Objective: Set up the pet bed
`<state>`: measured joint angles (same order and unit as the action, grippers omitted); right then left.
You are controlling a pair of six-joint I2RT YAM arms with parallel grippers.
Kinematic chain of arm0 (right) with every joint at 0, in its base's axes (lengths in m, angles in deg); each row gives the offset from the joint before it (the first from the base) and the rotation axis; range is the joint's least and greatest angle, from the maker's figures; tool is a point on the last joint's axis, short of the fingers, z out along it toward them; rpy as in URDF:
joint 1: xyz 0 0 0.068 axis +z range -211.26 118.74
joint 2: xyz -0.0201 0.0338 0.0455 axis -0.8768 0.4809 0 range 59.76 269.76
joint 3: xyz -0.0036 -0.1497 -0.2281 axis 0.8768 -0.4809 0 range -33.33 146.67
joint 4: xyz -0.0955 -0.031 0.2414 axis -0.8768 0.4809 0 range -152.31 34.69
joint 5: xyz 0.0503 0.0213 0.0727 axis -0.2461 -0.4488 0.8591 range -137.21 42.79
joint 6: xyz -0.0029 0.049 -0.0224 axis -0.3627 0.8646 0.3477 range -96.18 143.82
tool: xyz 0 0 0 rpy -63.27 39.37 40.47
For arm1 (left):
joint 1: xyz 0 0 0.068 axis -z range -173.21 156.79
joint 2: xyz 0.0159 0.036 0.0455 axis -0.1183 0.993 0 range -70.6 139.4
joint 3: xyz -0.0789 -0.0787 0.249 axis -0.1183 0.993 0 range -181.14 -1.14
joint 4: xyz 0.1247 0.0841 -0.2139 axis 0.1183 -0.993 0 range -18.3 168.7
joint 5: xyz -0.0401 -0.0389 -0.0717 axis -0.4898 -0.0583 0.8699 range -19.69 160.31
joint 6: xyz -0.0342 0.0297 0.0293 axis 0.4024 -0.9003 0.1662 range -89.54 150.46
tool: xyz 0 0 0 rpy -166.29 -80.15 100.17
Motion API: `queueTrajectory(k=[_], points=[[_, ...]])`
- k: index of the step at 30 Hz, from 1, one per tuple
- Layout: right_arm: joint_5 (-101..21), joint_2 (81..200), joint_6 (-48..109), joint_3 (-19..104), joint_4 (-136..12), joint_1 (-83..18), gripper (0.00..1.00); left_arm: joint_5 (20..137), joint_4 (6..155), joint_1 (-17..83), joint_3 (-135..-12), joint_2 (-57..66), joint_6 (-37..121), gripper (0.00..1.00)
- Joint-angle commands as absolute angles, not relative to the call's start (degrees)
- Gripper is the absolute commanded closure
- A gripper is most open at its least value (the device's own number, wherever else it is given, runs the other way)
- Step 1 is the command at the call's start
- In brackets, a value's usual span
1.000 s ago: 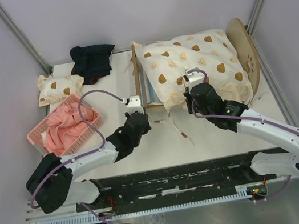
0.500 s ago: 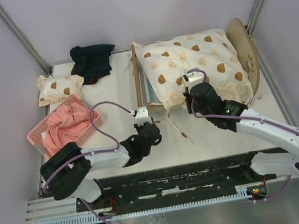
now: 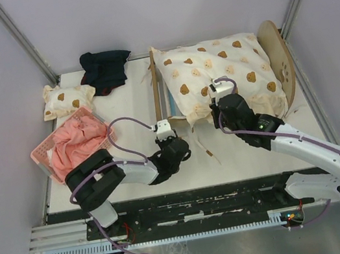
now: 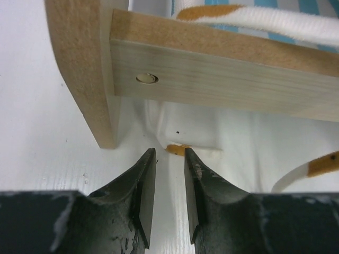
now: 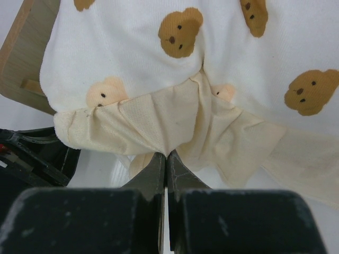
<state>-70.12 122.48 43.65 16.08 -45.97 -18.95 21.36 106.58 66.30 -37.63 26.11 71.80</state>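
Shifted since the previous views: the left gripper has dropped lower, still at the near-left corner of the frame; the right arm, the bedding and the loose items lie as before. Table point(image 3: 253, 152): white; bare room runs along the near strip in front of the bed and in the lane between basket and footboard, while the far and right edges are crowded by the bed. Pet bed point(image 3: 167, 104): far centre-right of the table, long axis running left to right, arched headboard point(image 3: 281, 64) with dark paw print at the right edge, low footboard point(image 3: 155, 93) facing the left side, striped mattress showing only at the foot end. Bear-print quilt point(image 3: 219, 69): draped over most of the bed, near edge hanging over the side rail. Pink basket point(image 3: 43, 156): near the left edge, holding pink cloth point(image 3: 71, 147). Dark cloth point(image 3: 105, 69): far edge, left of the bed. Small bear-print pillow point(image 3: 66, 99): far-left corner. Right gripper point(image 5: 166, 157): fingers pressed together, pinching a fold of the quilt's near edge. Left gripper point(image 4: 169, 156): low over the table, fingers a narrow gap apart with nothing between them, aimed at the corner leg. Brown-tipped tie strap point(image 4: 183, 150): flat on the table just beyond those fingertips.
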Motion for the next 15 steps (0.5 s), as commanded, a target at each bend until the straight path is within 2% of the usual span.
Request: queueTrajectory(k=[1, 9, 12, 15], points=[[-70.9, 121.2, 43.5, 17.5, -47.3, -19.2, 0.98, 15.6, 110.6, 66.2, -40.3, 28.8, 75.3, 0.65], [-70.8, 121.4, 43.3, 17.4, -47.3, -19.2, 0.98, 12.2, 107.1, 65.6, -43.9, 34.1, 79.7, 0.57], [-70.9, 121.4, 43.2, 17.3, -47.1, -19.2, 0.98, 11.8, 107.2, 65.5, -44.5, 35.6, 80.5, 0.58], [-71.0, 121.3, 43.0, 17.5, -46.8, -19.1, 0.98, 12.3, 107.2, 65.4, -44.9, 36.5, 80.7, 0.66]])
